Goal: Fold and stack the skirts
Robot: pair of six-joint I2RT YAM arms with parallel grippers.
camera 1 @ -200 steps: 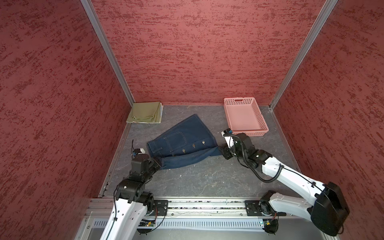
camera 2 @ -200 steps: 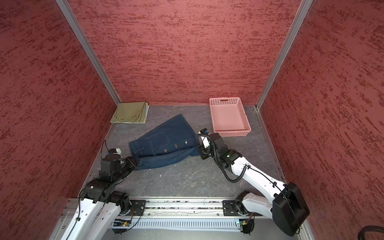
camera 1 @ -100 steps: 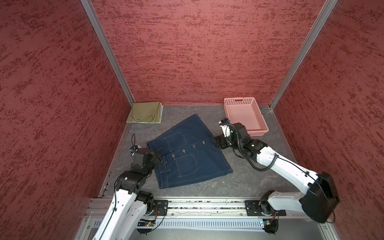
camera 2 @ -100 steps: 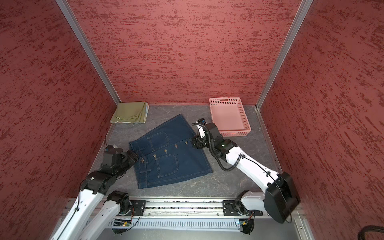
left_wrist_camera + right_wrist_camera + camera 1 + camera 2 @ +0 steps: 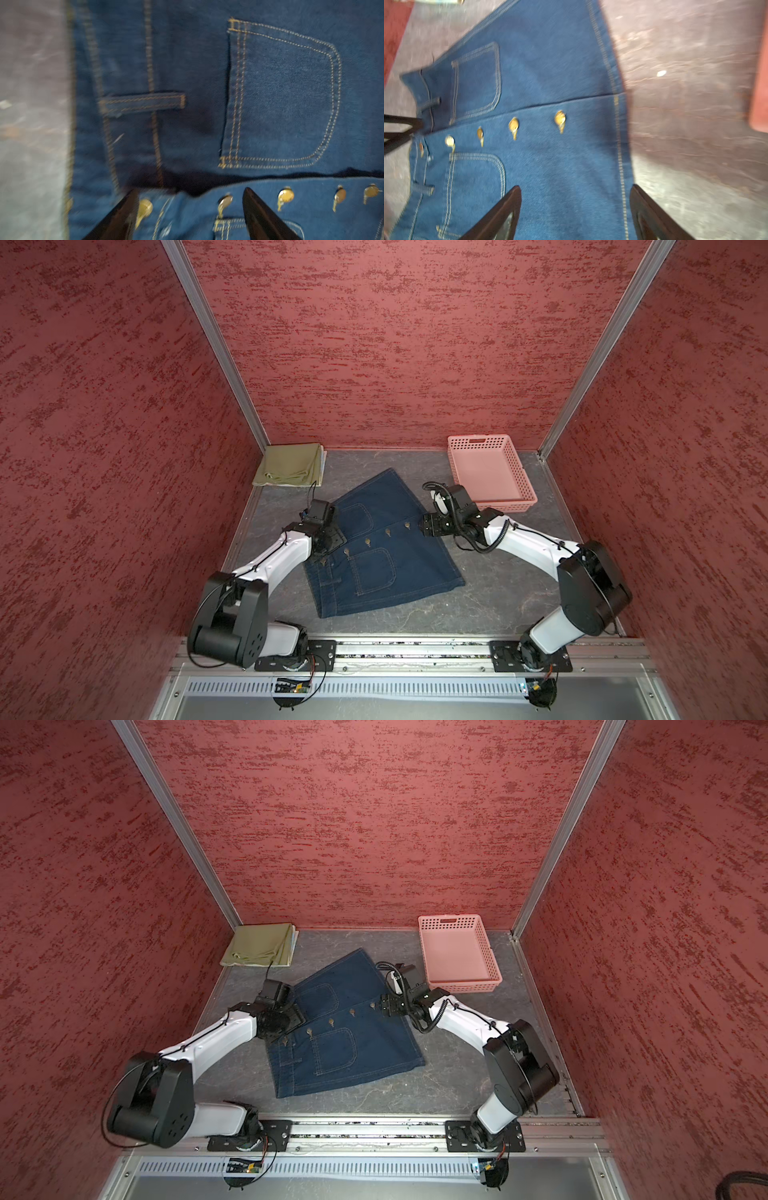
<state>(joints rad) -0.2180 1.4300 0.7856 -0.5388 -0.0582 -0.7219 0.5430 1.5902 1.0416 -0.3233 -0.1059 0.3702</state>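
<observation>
Newly spread denim skirt, waistband apparently pointing left

Walls: red textured walls on three sides.
Corners: silver metal posts.
Surface: grey mottled tabletop, evenly lit.

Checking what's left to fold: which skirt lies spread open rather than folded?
The dark blue denim skirt, spread flat in the middle, front side up. The olive-green skirt sits folded in the far left corner.
</observation>
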